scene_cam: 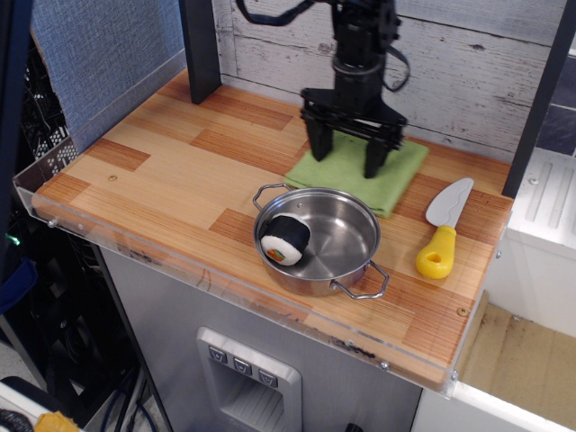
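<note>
Directly beneath the fingertips lies the green cloth [396, 184], and trouble could start there. If the gripper [347, 163] closes too shallowly, I judge the thin fabric may slip free or merely bunch, and pressing too deep could scrape the wooden counter [171, 171]. Just in front of the fingers [321, 142] sits the steel pot [310, 281] with a sushi toy [285, 239] inside, near enough to be nudged. The arm hangs upright, wrist vertical, fingers spread apart and holding nothing. Whether the tips touch the cloth I cannot tell.
</note>
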{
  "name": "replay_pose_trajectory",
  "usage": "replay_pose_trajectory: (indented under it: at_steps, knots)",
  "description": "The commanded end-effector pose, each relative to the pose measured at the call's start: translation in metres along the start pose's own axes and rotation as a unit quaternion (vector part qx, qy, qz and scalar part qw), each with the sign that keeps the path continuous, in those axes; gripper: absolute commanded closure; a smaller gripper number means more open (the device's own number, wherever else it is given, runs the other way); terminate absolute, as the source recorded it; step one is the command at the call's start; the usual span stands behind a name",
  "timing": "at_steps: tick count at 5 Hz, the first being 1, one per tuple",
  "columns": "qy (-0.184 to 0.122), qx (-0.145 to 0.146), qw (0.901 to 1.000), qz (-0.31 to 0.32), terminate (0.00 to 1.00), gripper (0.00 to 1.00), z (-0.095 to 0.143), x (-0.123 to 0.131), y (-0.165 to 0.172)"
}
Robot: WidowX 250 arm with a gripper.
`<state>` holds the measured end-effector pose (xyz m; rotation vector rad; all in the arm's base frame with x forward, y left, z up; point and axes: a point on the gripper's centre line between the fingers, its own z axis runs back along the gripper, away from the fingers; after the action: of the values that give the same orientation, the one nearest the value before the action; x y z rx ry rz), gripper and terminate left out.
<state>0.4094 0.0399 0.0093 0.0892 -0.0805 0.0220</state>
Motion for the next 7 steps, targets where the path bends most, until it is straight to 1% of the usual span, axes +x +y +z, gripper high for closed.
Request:
replay_pose_trajectory:
  at_steps: [1,2,3,4,5,6,7]
  knots:
    - [-0.003,0.049,0.9986,0.018,0.00,0.00,0.014,0.000,0.086]
    - [-0.002,0.052,0.9983,0.026,0.00,0.00,0.016,-0.003,0.111]
    - [-0.008,0.051,0.9983,0.029,0.00,0.00,0.018,-0.001,0.125]
    - [-0.011,0.045,0.9984,0.031,0.00,0.00,0.017,0.001,0.133]
    - [-0.011,0.033,0.9988,0.034,0.00,0.00,0.016,0.000,0.134]
    - [-0.049,0.009,0.9974,0.052,0.00,0.00,0.046,0.002,0.134]
    - [-0.089,-0.003,0.9936,0.068,0.00,0.00,0.092,-0.004,0.139]
